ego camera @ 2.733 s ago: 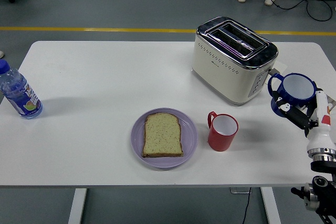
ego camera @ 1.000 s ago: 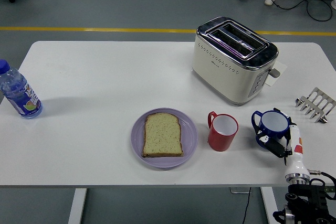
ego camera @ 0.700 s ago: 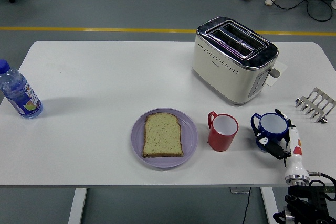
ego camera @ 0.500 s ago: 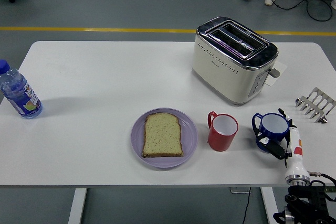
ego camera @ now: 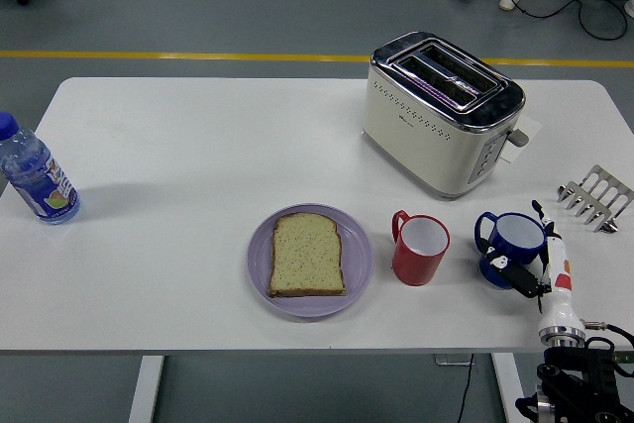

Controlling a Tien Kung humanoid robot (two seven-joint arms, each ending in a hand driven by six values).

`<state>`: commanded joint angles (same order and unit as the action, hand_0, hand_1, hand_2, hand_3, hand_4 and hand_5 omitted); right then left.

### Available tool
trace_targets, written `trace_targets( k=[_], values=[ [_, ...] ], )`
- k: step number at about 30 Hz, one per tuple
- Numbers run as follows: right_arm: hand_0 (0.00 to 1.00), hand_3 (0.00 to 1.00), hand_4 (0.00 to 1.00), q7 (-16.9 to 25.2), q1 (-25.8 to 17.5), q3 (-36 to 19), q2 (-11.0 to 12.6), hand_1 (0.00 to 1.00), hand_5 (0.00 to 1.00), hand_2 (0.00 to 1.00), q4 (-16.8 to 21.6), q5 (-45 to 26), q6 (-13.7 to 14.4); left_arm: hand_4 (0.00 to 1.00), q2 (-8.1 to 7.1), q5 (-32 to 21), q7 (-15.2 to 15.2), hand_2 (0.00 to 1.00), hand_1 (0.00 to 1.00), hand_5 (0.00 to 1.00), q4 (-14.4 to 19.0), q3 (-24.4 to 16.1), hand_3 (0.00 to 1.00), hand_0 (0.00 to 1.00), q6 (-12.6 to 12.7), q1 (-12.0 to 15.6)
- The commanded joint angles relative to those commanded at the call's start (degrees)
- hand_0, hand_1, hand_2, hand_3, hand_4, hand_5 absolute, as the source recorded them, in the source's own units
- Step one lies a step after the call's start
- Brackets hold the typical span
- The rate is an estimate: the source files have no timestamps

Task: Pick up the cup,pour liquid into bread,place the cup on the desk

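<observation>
Now the right hand (ego camera: 523,266) opens its fingers to let go of the blue cup (ego camera: 513,245), which stands upright on the white counter (ego camera: 198,165) just right of the red cup (ego camera: 420,248). Left of that, the bread (ego camera: 307,255) lies on a purple plate (ego camera: 359,266), with the toaster (ego camera: 441,111) behind.

- A dark blue ceramic cup with a white inside (ego camera: 512,246) stands upright near the table's right front edge, handle turned left, just right of a red mug.
- A speckled, square slice of brown-crusted bread (ego camera: 307,255) lies flat on a round lilac plate (ego camera: 358,257).
</observation>
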<state>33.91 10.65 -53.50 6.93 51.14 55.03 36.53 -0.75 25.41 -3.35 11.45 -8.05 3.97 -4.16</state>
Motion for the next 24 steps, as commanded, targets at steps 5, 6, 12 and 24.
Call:
trace_targets(
  k=[5,6,12,24],
  values=[
    [0.798,0.991,0.922,-0.03,-0.46,-0.64,-0.06,0.606,0.138,0.792,1.25,1.14,0.19,0.327,-0.01,0.13,0.00,0.657,0.646,0.839,0.00,-0.07,0.556,0.634,0.00,-0.13],
    [0.798,0.991,0.922,0.03,-0.51,-0.75,-0.07,0.606,0.138,0.792,1.45,1.30,0.26,0.327,-0.01,0.12,0.00,0.657,0.646,0.839,-0.01,-0.03,0.556,0.634,-0.01,-0.16],
    [0.811,0.993,0.921,0.22,-0.70,-1.38,-0.11,0.607,0.137,0.794,1.73,1.43,0.31,0.326,-0.04,0.21,0.01,0.658,0.646,0.837,0.00,-0.07,0.555,0.636,0.00,-0.30],
    [0.828,0.998,0.923,-0.36,-0.75,-1.08,-0.05,0.617,0.115,0.803,1.35,2.24,-0.26,0.326,-0.03,0.28,0.00,0.658,0.647,0.838,-0.01,-0.15,0.557,0.636,0.01,-0.37]
  ],
)
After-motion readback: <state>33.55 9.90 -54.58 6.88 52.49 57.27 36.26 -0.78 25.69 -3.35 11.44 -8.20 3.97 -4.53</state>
